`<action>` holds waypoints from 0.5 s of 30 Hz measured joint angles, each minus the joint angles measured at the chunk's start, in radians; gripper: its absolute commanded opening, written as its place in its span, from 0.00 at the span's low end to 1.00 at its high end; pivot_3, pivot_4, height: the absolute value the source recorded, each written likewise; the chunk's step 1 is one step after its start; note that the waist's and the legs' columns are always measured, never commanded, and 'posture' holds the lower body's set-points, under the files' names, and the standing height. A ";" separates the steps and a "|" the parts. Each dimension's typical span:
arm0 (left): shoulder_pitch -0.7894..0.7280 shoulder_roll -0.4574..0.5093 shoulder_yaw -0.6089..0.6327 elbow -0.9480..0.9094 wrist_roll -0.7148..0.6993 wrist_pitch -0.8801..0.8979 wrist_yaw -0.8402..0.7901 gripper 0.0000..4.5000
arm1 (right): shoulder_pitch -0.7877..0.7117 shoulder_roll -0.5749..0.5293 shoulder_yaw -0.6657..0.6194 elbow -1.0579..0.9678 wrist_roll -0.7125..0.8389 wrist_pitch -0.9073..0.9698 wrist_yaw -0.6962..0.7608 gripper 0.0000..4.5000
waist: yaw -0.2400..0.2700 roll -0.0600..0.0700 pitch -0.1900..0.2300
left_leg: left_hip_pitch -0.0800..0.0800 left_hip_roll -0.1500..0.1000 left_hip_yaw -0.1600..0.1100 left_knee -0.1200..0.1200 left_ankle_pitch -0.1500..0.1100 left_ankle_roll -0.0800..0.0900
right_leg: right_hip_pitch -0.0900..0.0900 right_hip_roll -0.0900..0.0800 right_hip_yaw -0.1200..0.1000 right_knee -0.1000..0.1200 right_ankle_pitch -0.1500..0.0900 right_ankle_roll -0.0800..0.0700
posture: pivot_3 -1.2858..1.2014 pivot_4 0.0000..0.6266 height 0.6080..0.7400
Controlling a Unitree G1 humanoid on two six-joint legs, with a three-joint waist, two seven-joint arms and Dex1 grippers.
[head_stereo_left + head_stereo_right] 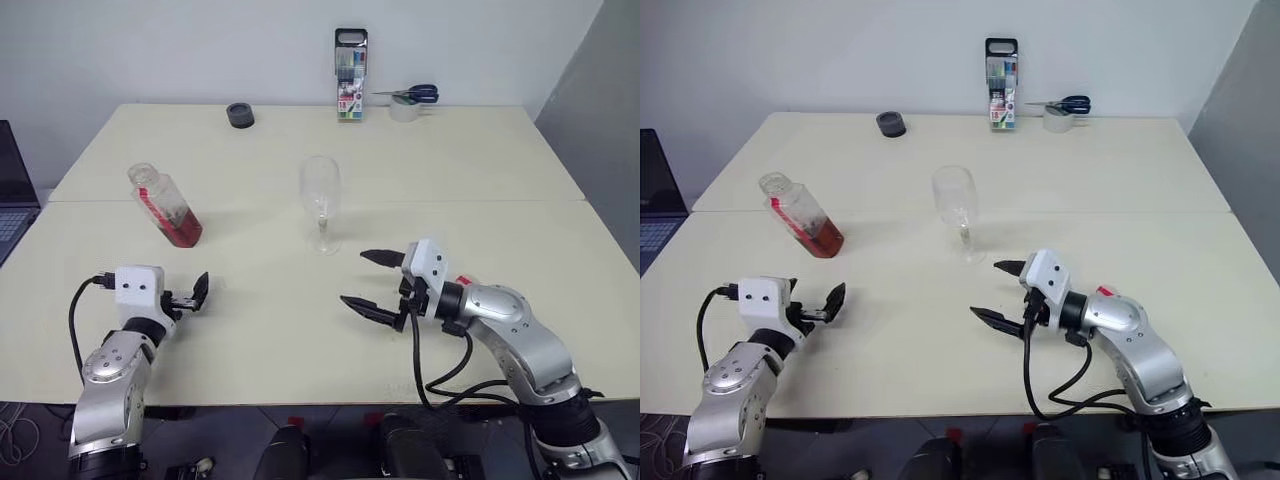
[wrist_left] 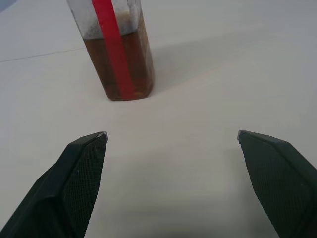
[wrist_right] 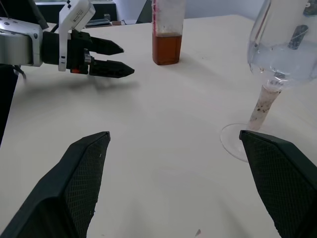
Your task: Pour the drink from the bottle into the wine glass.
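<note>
The bottle (image 1: 165, 205) stands on the left part of the table, its mouth uncovered, with the reddish-brown drink (image 1: 184, 231) filling its lower part. The wine glass (image 1: 320, 200) stands upright at the table's middle, and its bowl looks clear. My left gripper (image 1: 195, 292) hovers low over the table just in front of the bottle, open, pointing at it with nothing between its fingers. My right gripper (image 1: 352, 278) is open in front of and slightly right of the glass, and it holds nothing. In the right wrist view, the glass (image 3: 282, 54), the bottle (image 3: 167, 34) and the left gripper (image 3: 121, 59) all show.
An upright pack of coloured pens (image 1: 351, 75) stands at the table's back edge. Beside it are scissors on a tape roll (image 1: 412, 100) and a black round object (image 1: 240, 115). A laptop (image 1: 10, 200) sits off the left edge. A seam crosses the table behind the glass.
</note>
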 measured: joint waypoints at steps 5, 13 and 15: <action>-0.069 0.046 0.017 0.051 -0.001 0.001 -0.001 1.00 | -0.009 -0.001 0.002 -0.028 0.030 0.012 0.002 0.99 | 0.000 0.000 0.000 | 0.000 0.000 0.000 0.000 0.000 0.000 | 0.000 0.000 0.000 0.000 0.000 0.000 | 0.52 0.24 1.00; -0.153 0.085 0.028 0.175 -0.004 -0.004 -0.012 1.00 | -0.042 0.000 0.015 -0.030 0.032 0.026 -0.003 0.99 | 0.002 -0.001 -0.001 | 0.000 0.000 0.000 0.000 0.000 0.000 | 0.000 0.000 -0.001 0.000 0.000 0.000 | 0.52 0.24 1.00; -0.172 0.101 0.028 0.201 -0.005 -0.009 -0.028 1.00 | -0.048 0.000 0.018 -0.030 0.032 0.032 -0.003 0.99 | 0.002 -0.001 -0.001 | 0.000 0.000 0.000 0.000 0.000 0.000 | 0.000 0.000 0.000 0.000 0.000 0.000 | 0.52 0.24 1.00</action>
